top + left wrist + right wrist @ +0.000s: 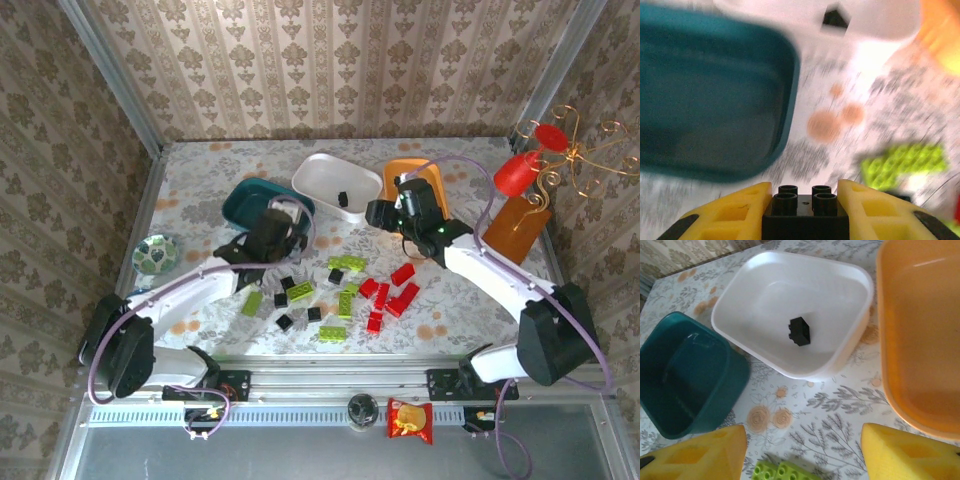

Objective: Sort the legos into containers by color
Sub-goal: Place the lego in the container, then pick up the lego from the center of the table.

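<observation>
Left jaws clamped on black brick [805,215]; white tray [880,22] ahead, seemingly slightly right through blur, teal tray [705,100] left. Right jaws wide, empty.

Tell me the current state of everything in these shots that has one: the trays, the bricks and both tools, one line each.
Left tool: shut on black lego.
Right tool: open, empty.
Teal tray: empty.
White tray: holds one black brick.
Orange tray: no bricks in the part that shows.
Loose bricks: green, red and black, unsorted on the table.
</observation>
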Controlling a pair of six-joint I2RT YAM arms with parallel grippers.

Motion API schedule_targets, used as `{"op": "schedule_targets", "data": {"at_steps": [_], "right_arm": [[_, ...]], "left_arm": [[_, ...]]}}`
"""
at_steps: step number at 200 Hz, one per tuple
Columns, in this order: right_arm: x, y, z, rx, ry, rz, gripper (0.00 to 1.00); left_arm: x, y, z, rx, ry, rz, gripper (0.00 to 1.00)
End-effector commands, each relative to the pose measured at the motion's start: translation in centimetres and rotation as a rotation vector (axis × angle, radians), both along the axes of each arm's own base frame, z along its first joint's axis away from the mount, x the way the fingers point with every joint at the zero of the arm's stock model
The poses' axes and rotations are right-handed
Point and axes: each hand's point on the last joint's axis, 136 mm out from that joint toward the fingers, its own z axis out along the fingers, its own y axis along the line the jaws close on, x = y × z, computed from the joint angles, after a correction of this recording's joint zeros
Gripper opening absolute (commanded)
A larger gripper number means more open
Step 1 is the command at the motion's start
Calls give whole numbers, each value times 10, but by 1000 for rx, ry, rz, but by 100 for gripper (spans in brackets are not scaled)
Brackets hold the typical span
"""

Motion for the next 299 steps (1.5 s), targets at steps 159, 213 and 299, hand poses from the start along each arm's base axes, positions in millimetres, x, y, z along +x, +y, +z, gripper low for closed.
{"op": "schedule_targets", "data": {"at_steps": [159, 213, 299], "right_arm": [[-71, -44, -48, -85, 179, -79, 70], [-96, -62, -109, -119, 410, -176, 67], [-87, -60, -154, -62, 510, -291, 71]], "left_arm": [[201, -98, 30, -186, 57, -45, 71], [123, -83, 131, -348, -150, -95, 89], [-27, -11, 62, -183, -201, -54, 100]]}}
